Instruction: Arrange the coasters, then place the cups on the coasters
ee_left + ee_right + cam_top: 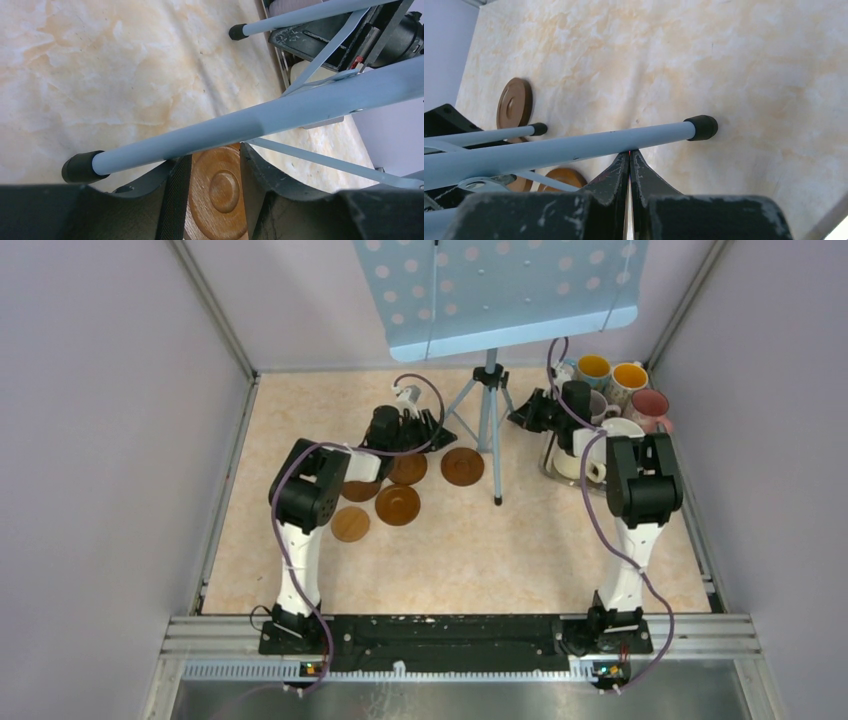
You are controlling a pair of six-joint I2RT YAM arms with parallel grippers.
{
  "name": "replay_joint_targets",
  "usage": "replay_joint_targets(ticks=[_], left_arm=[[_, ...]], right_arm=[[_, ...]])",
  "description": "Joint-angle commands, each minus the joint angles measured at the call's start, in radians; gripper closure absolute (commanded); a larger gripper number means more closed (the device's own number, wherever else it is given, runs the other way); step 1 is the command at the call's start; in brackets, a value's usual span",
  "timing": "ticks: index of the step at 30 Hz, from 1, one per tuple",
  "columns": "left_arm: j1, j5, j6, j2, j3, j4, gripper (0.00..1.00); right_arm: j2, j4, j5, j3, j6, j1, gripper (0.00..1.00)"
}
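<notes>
My left gripper [215,151] is part open and empty. That gripper [428,426] hovers at the back left of the table, close behind a tripod leg [210,132]. Several brown wooden coasters lie below it: one [462,466] by the tripod, others [398,505] and a lighter one [350,524] nearer me. The cups [630,375] cluster at the back right, a pink one [650,405] among them. My right gripper [630,152] is shut and empty, its tips against another tripod leg [574,146].
A blue perforated music stand [500,290] on a tripod [489,400] stands at the back centre, its legs spreading between both grippers. A steel tray [552,468] lies under the right arm. Grey walls close in the table on both sides.
</notes>
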Motion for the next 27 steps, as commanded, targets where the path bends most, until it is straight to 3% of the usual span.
replay_joint_targets(ticks=[1,13,27], left_arm=[[0.024,0.005,0.025,0.037,0.094,-0.009,0.53],[0.067,0.02,0.08,0.176,0.339,-0.121,0.49],[0.093,-0.015,0.105,0.305,0.528,-0.126,0.49]], right_arm=[[0.053,0.111,0.045,0.112,0.011,0.012,1.0],[0.198,0.105,0.059,0.297,0.024,0.034,1.0],[0.369,-0.034,0.064,0.617,-0.023,0.041,0.98]])
